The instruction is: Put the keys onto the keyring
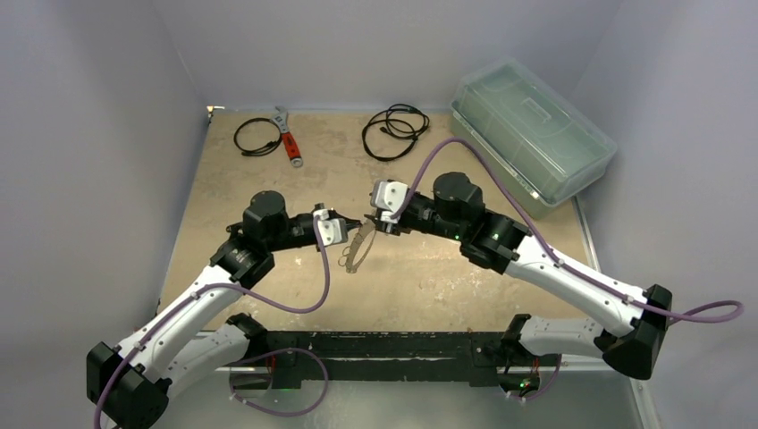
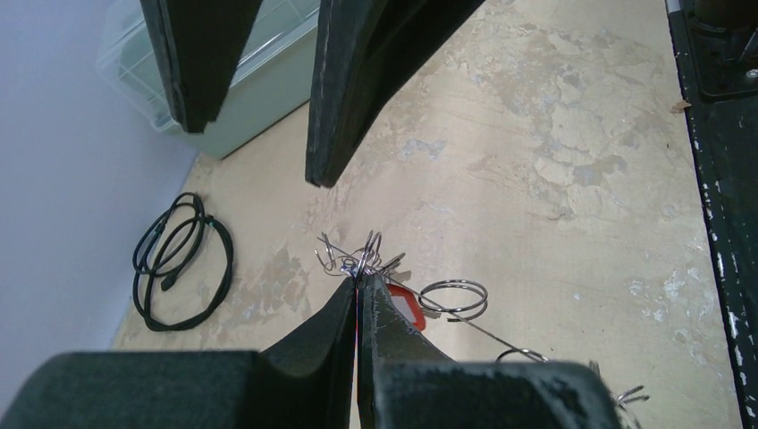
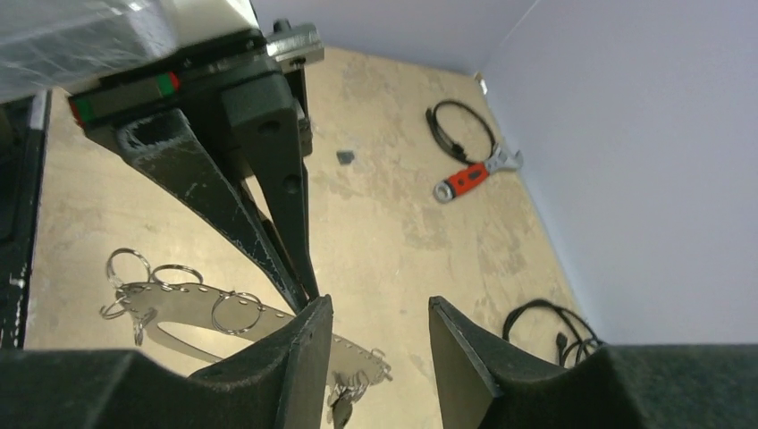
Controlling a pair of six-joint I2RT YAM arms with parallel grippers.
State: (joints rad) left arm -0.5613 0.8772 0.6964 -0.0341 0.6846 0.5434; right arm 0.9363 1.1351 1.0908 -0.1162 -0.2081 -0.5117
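The left gripper (image 2: 357, 284) pinches the keyring (image 3: 174, 302) tight, a red key (image 2: 407, 308) at its tips, well apart from the wrench (image 1: 288, 138), on its near side; the right gripper (image 3: 377, 304) gapes wide alongside

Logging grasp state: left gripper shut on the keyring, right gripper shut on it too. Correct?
Not quite. The right gripper is open, its fingers apart, as the right wrist view shows. The left gripper is shut on the keyring.
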